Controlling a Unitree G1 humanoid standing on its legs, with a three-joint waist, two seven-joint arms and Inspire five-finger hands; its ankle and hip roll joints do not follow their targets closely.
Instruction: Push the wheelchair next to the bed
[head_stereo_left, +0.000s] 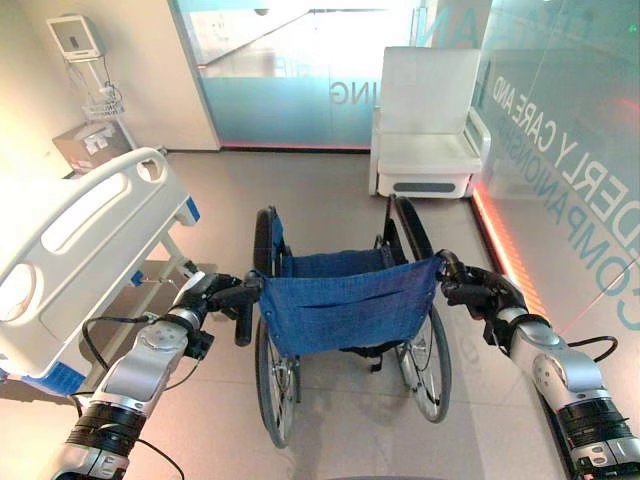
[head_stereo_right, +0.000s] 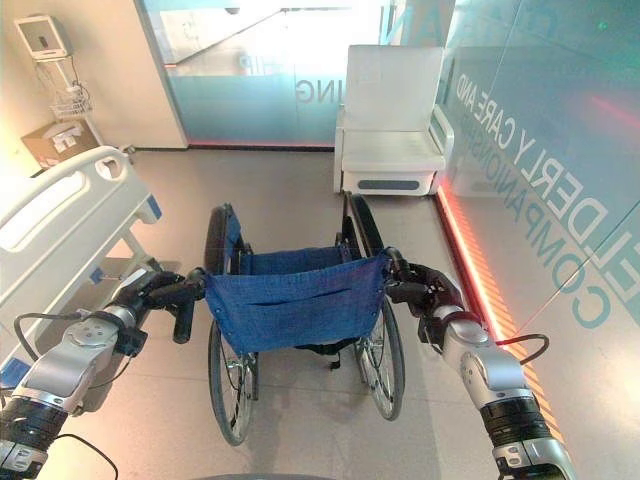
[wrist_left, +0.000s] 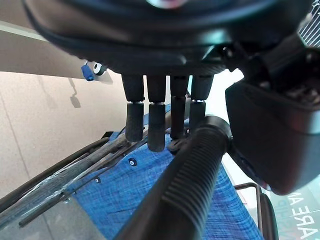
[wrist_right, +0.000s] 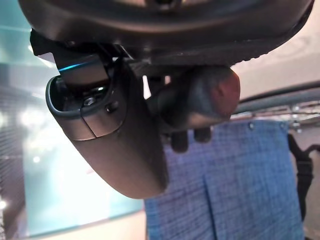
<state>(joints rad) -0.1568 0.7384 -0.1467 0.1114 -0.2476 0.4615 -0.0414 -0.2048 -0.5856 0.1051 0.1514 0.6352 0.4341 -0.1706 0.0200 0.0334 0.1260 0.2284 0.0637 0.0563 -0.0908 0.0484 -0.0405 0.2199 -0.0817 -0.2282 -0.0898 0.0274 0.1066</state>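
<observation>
Left eye view puts the wheelchair (head_stereo_left: 340, 310) straight ahead of me, seen from behind, its blue fabric backrest (head_stereo_left: 345, 300) stretched between the two push handles. My left hand (head_stereo_left: 215, 293) is curled around the left push handle (head_stereo_left: 243, 312); in the left wrist view my fingers (wrist_left: 150, 120) bend down over the ribbed black grip (wrist_left: 187, 185), with the thumb on the other side of it. My right hand (head_stereo_left: 478, 290) is closed on the right push handle; in the right wrist view the rounded end of that grip (wrist_right: 210, 95) pokes out between my thumb and my fingers. The hospital bed (head_stereo_left: 75, 240), white with a moulded end panel, stands to my left, its corner just beside my left arm. The wheelchair sits near the bed's foot end, apart from it. A white armchair (head_stereo_left: 425, 125) stands against the glass wall (head_stereo_left: 570, 130) farther ahead.
</observation>
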